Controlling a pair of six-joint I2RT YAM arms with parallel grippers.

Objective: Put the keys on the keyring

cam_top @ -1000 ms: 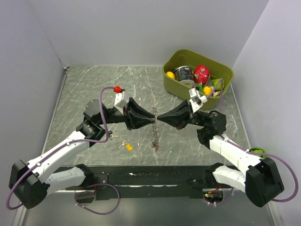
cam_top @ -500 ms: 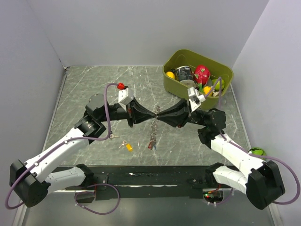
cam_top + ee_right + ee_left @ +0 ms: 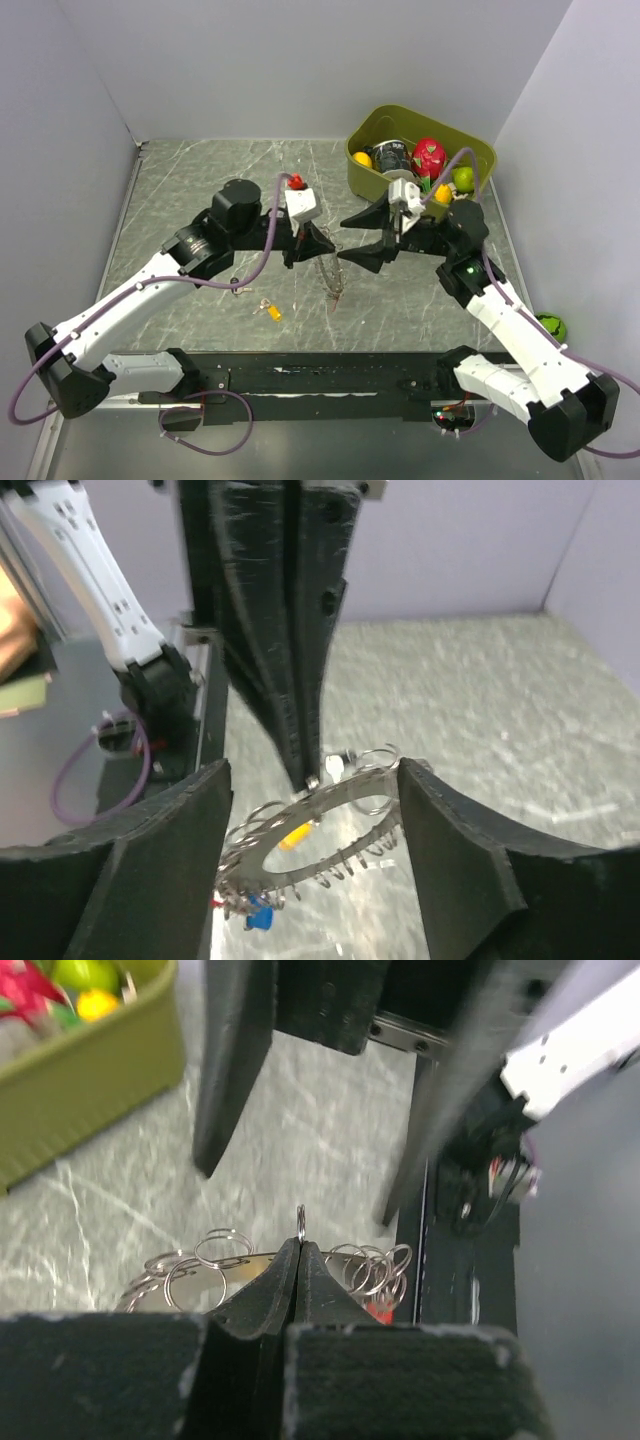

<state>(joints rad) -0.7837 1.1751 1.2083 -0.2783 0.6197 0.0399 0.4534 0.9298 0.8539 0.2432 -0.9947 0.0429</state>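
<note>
steel keyring (image 3: 333,280) dangles from the clamped left gripper (image 3: 323,244); right gripper (image 3: 347,241) gapes empty beside it; yellow key (image 3: 273,313) lies to the keyring's left.

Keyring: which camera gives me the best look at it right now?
Right wrist. The keyring faces it almost whole, pinched at its top by the left gripper, red and blue caps at the bottom. Left wrist shows only loops behind its own shut fingers; top external shows a thin edge-on strip.
</note>
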